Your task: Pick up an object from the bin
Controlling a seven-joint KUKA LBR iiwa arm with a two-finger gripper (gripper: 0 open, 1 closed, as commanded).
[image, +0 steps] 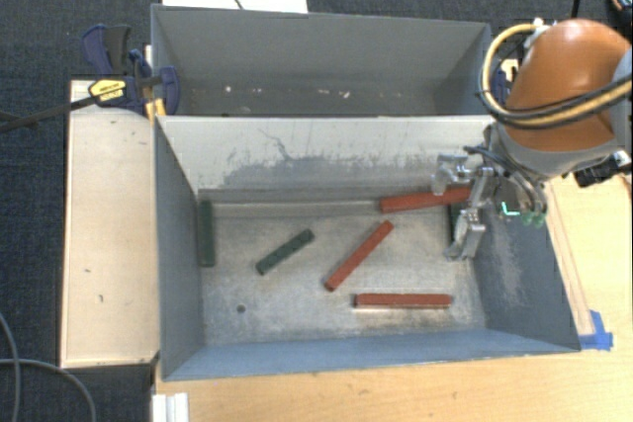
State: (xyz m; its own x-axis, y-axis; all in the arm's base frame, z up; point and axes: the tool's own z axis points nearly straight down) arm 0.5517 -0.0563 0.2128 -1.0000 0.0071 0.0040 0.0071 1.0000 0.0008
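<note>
Gripper: the gripper (459, 211) is low in the bin (181, 252) at its right-hand end, near the back wall; its jaws are spread wide, clamping nothing.
Arm: an orange cover (571, 74) with looped cables (492, 64) sits above the gripper, over the bin's right rim.
Count of red bars: three.
Nearest red bar: the first red bar (417, 203) lies flat along the foot of the back wall; its right end reaches in between the spread jaws. I cannot tell if either finger touches it.
Second red bar: the slanted red bar (358, 255) lies on the floor near the gripper, to its left in this view and toward the front, apart from the first.
Third red bar: the level red bar (403, 300) lies in front of the gripper, closer to the front wall and just beyond the slanted one's lower end, not touching it.
Count of green bars: three.
Middle green bar: the tilted green bar (285, 251) lies past the slanted red bar, mid-floor.
Farthest green bar: the upright-lying green bar (206, 232) rests against the wall opposite the gripper, well apart from it.
</note>
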